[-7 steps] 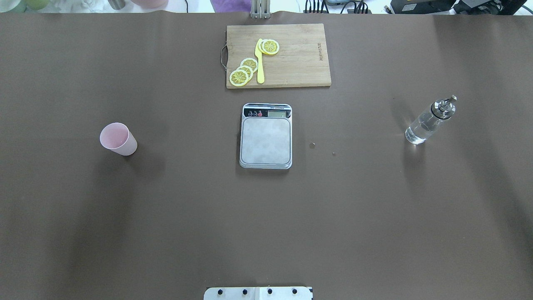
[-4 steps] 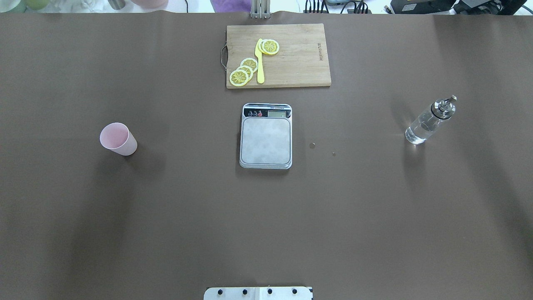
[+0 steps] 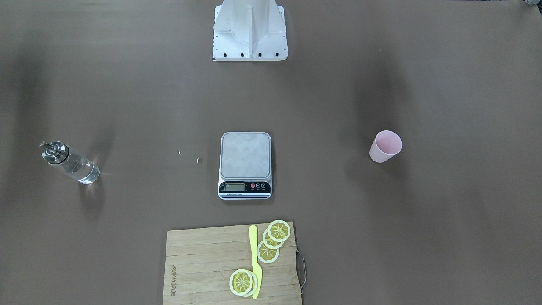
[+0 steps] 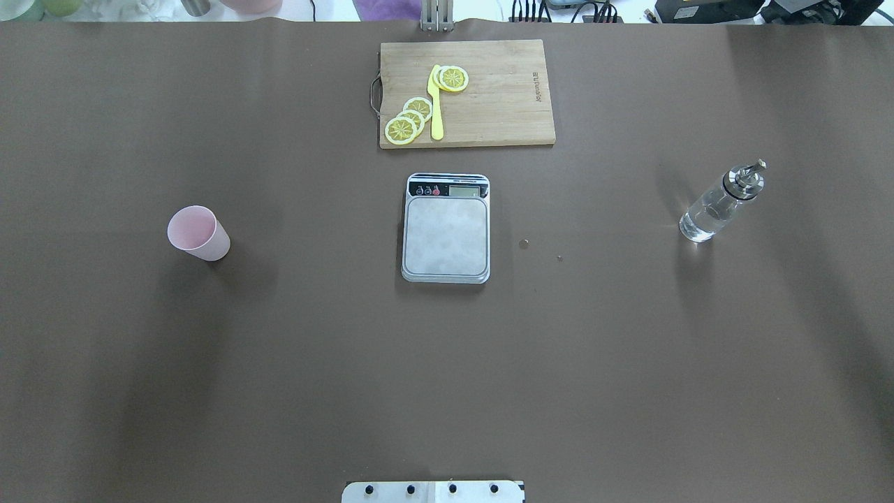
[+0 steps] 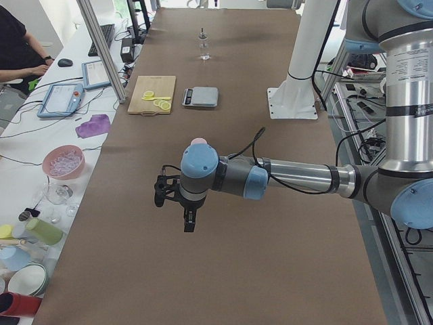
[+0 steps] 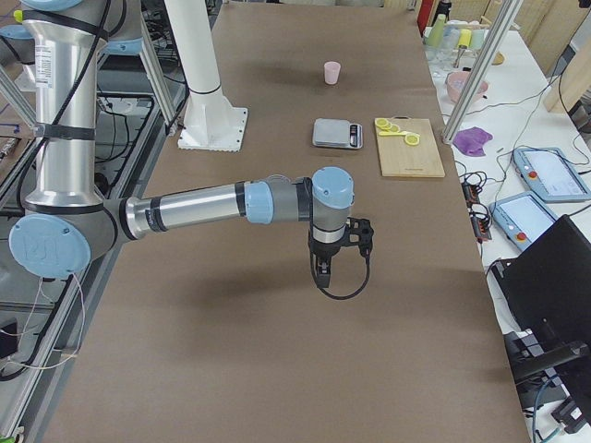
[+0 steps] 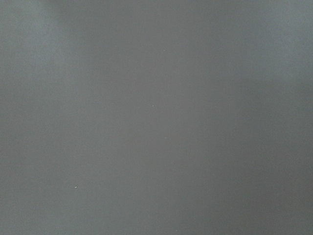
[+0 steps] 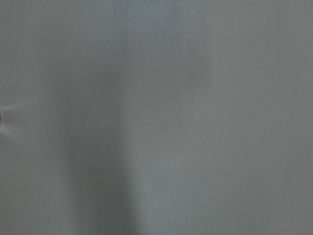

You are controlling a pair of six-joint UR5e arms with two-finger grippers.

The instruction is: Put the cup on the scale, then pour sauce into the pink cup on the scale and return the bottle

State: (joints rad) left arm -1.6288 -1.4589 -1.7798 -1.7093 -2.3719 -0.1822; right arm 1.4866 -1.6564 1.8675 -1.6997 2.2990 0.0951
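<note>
The left gripper (image 5: 189, 222) and right gripper (image 6: 320, 274) hang over the table (image 4: 279, 384), seen only in the side views, so I cannot tell whether their fingers are spread or pressed together. Both wrist cameras give only blur. The cup (image 4: 199, 233) stands upright well left of the scale (image 4: 445, 228), the bottle (image 4: 719, 202) of sauce (image 4: 700, 221) well right, a cutting board (image 4: 503, 98) beyond.

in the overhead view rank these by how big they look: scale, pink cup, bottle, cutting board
1. cutting board
2. scale
3. bottle and cup: too alike to rank; the bottle looks longer, the cup wider.
</note>
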